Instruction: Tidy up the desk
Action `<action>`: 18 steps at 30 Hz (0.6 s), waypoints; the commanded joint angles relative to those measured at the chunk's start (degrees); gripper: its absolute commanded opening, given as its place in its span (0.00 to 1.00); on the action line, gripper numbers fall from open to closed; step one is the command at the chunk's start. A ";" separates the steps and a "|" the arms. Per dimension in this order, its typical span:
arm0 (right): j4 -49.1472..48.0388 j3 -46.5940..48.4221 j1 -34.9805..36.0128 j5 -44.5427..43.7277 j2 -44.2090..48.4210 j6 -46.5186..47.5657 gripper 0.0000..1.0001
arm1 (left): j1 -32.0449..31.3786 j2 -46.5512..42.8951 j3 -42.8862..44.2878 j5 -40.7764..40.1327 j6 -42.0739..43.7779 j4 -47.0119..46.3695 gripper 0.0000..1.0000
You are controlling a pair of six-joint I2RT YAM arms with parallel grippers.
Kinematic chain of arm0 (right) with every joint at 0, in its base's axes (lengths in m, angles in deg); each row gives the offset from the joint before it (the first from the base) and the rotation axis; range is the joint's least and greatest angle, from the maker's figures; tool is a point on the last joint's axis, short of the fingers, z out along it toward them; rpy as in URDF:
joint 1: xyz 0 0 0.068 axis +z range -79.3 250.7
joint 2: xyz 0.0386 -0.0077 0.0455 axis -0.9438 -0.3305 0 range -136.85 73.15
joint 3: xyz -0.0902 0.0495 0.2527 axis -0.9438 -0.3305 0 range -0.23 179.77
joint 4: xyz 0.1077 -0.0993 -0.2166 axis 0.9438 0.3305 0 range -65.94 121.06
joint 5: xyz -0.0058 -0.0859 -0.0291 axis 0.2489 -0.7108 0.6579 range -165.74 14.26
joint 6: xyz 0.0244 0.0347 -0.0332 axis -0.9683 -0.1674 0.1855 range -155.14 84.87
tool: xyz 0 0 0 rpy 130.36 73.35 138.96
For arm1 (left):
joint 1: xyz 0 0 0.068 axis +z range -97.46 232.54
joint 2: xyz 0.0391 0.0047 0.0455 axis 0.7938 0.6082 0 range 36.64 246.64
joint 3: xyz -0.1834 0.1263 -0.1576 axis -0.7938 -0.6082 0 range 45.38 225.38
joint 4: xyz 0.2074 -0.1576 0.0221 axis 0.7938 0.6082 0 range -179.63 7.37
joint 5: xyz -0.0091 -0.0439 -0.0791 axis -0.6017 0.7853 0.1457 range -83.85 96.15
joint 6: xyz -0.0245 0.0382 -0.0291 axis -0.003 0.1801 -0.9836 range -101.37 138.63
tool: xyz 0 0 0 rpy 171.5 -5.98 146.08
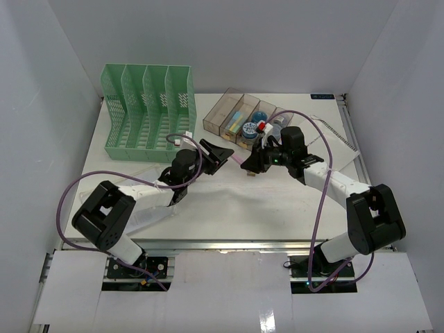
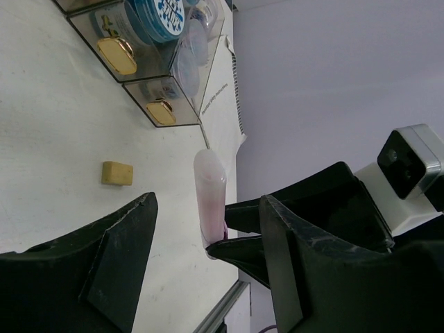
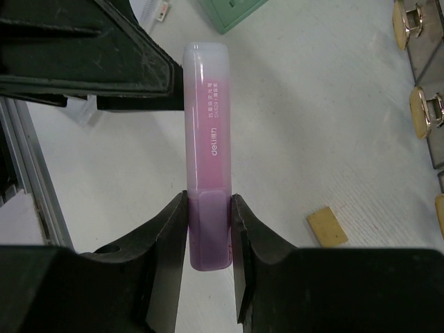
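The pink highlighter (image 3: 207, 125) pinched in my right gripper (image 3: 208, 208) has white print running along its side. The biggest word says "deli", and that is the brand. Right after it come a few small signs that are not letters, and I cannot read them. Next to that, two thin lines of even smaller print are too tiny to read.

Behind the highlighter, a blue round lid (image 2: 156, 15) in the clear tray (image 2: 142, 78) has white marks, but they are cut off and I cannot read them. The paper sheet (image 2: 223, 83) just past the highlighter has a thin line of print, too small to read.
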 commanded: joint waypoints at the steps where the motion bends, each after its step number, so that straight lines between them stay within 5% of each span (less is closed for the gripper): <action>1: -6.21 1.03 -0.30 1.12 -0.63 -4.31 0.08 | -0.67 0.58 3.20 0.72 -1.02 -1.27 0.66; 18: -6.20 1.07 -0.28 -3.39 -0.76 0.23 0.08 | -1.97 4.47 5.46 2.18 -0.44 -0.36 0.47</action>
